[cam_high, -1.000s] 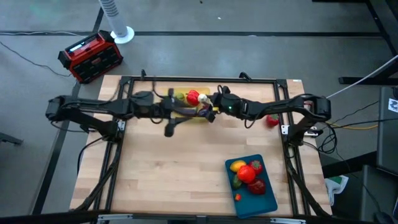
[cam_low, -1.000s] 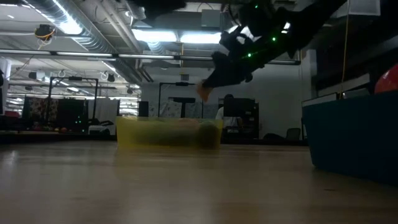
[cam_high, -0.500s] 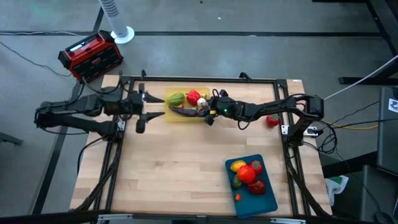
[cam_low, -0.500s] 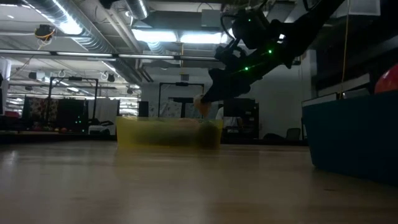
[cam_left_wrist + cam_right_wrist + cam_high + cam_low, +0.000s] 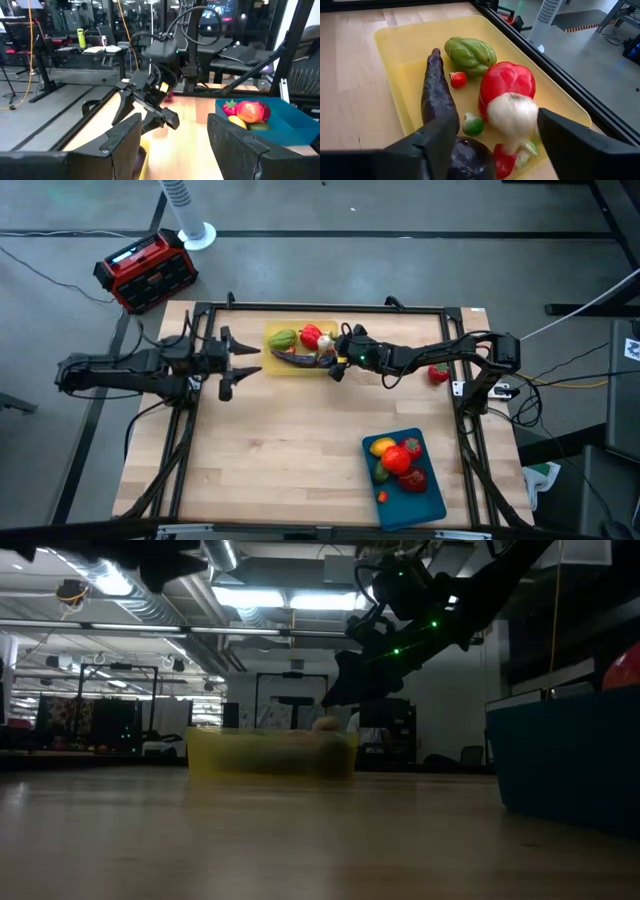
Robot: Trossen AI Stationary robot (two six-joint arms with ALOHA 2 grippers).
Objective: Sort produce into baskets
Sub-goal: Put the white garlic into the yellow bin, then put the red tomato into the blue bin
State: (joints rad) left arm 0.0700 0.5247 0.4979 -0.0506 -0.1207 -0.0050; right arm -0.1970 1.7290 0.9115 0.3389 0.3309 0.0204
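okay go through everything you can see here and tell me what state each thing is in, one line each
Yellow tray: holds vegetables, on the table's far side.
Garlic: just off the right gripper, resting on the red pepper in the yellow tray.
Right gripper: fingers open, empty, over the yellow tray.
Left gripper: open, empty, left of the yellow tray.
Blue tray: holds fruit, near right.
Loose red piece: on the table, unsorted.
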